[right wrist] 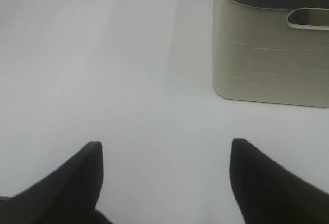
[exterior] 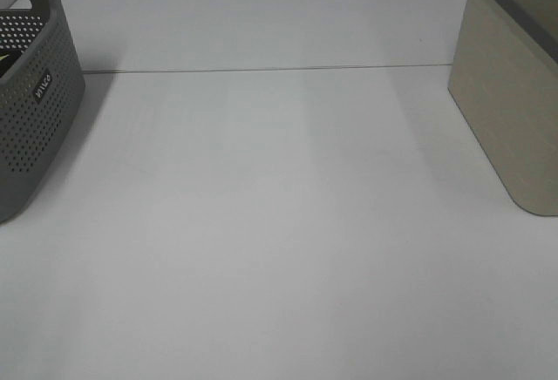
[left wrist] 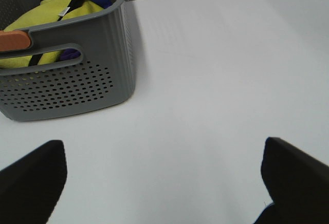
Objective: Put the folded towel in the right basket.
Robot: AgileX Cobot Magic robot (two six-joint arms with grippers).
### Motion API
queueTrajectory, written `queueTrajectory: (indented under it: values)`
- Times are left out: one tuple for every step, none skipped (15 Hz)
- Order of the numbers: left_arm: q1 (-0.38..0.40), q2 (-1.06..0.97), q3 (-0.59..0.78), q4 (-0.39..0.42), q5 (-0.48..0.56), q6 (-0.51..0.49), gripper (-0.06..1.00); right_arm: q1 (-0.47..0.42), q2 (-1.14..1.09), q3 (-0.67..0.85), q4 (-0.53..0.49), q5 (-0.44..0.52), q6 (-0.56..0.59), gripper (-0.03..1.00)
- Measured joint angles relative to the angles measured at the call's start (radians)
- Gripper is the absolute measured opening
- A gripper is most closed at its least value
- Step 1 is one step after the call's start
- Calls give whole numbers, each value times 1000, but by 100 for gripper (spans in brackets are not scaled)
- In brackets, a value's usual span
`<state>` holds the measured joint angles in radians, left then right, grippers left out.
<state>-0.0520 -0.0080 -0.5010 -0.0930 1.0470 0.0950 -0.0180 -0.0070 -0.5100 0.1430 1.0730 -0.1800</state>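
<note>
Both claws, left (left wrist: 162, 183) and right (right wrist: 164, 180), are seen spread wide and empty above the bare white surface (exterior: 279, 249). No folded towel can be made out on it, and the beige right basket (exterior: 514, 92) stands at the far right. Only the left wrist view shows yellow cloth (left wrist: 56, 16) heaped inside the grey basket (left wrist: 77, 85); if the towel lies there, the wrong cloth could be snagged, since the pile is jumbled.

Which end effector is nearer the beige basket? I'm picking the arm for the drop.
Right. The right end effector faces the beige basket close by; the left end effector sits by the grey basket.
</note>
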Motion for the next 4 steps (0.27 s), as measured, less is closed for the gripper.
queueTrajectory:
  values:
    - [0,0,0,0,0,0,98,0,0,0,0,0,0,66]
    - [0,0,0,0,0,0,98,0,0,0,0,0,0,66]
    - [0,0,0,0,0,0,98,0,0,0,1,0,0,66]
    - [0,0,0,0,0,0,98,0,0,0,1,0,0,66]
